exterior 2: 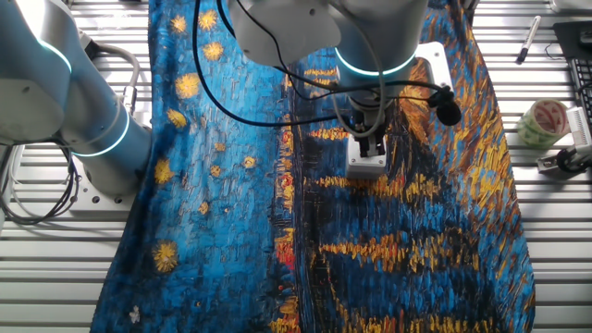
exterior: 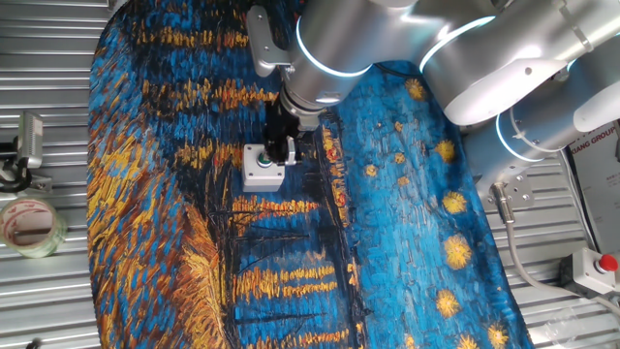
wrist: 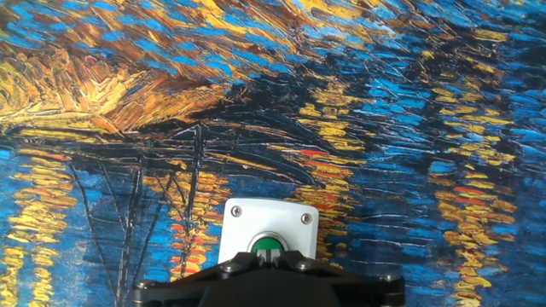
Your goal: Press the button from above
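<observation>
Gripper [exterior: 282,147] hangs directly over the white box [exterior: 262,168], centre-left of one fixed view; fingers are closed. Button [wrist: 267,246] sits straight below, bottom centre of hand view, partly under the gripper body. Small round green cap, box with corner screws, on the painted cloth [exterior: 407,223].

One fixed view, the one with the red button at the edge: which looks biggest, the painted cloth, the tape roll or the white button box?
1. Painted cloth
2. Tape roll
3. White button box, partly hidden by the gripper.
</observation>
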Action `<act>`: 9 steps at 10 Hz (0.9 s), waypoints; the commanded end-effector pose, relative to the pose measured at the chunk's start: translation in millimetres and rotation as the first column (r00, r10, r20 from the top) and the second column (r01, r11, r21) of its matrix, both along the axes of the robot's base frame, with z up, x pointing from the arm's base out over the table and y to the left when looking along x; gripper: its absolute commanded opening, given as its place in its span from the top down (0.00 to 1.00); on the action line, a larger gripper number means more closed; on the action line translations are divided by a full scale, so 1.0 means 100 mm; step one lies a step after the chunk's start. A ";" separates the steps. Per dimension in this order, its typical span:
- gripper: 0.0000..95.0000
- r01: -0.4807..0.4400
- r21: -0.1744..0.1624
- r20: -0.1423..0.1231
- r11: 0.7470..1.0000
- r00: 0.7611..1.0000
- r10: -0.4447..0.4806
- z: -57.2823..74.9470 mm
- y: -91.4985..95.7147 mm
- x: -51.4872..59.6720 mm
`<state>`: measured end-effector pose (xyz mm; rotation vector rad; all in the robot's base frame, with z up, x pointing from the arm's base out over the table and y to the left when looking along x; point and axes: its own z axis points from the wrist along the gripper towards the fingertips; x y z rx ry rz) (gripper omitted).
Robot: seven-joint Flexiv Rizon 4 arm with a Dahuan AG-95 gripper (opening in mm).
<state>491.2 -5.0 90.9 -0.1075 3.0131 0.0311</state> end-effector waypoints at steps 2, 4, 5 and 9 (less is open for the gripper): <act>1.00 0.001 0.001 0.024 1.000 1.000 -0.001 -0.04 0.00 -0.01; 1.00 0.016 0.059 0.084 0.998 0.996 -0.021 -0.14 0.00 -0.02; 1.00 0.022 0.065 0.089 0.998 0.996 -0.027 -0.16 0.01 -0.02; 1.00 0.012 0.028 0.047 1.000 0.999 -0.013 -0.09 0.00 -0.01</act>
